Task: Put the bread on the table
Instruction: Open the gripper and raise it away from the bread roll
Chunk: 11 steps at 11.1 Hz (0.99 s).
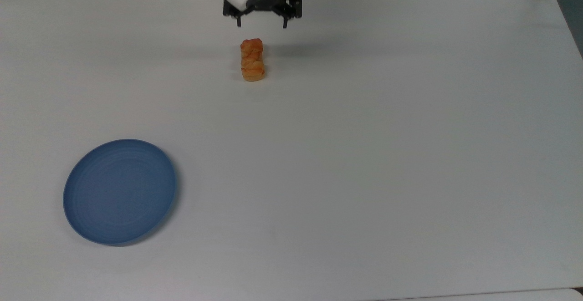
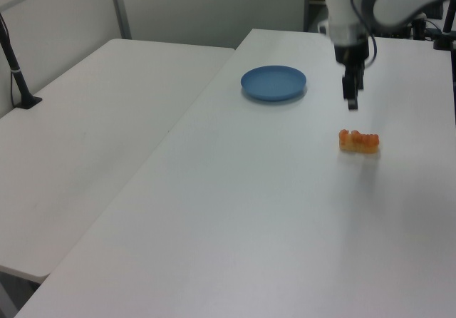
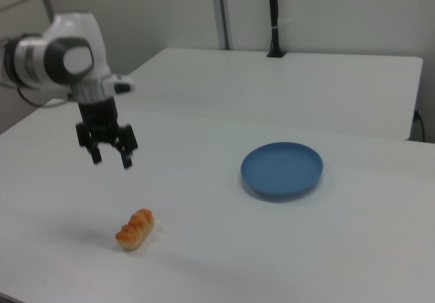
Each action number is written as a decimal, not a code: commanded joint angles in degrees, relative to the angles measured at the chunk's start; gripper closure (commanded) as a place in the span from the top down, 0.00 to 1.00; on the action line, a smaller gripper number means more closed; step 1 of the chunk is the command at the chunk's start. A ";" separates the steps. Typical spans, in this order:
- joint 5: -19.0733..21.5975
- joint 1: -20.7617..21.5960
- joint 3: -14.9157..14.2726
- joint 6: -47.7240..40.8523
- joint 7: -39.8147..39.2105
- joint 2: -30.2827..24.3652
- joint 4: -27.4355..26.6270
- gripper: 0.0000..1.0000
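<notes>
Well apart, bread (image 1: 252, 59) and blue plate (image 1: 120, 191).

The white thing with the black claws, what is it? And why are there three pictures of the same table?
That is a robot arm, and the black claw is its gripper, the part it grabs with. Three cameras look at one white table at the same moment: one from above, two from opposite sides. On the table lie a little orange bread roll and a round blue plate, well apart from each other. The gripper holds nothing: its two fingers are spread open and it hangs in the air above the bread, not touching it. The bread rests flat on the table, not on the plate.
</notes>
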 commanded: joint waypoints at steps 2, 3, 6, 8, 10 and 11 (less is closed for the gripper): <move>3.91 -0.10 -0.06 -12.03 1.07 -1.06 15.11 1.00; 5.83 -0.19 -0.67 -14.22 1.07 -1.49 18.19 1.00; 11.90 0.33 -5.23 -14.25 0.28 -3.17 19.28 1.00; 12.36 0.69 -6.39 -12.24 -1.90 -3.34 18.75 1.00; 12.18 2.34 -7.78 -6.55 -7.00 -3.34 17.00 1.00; 12.10 3.31 -8.93 -4.86 -7.54 -3.26 16.82 1.00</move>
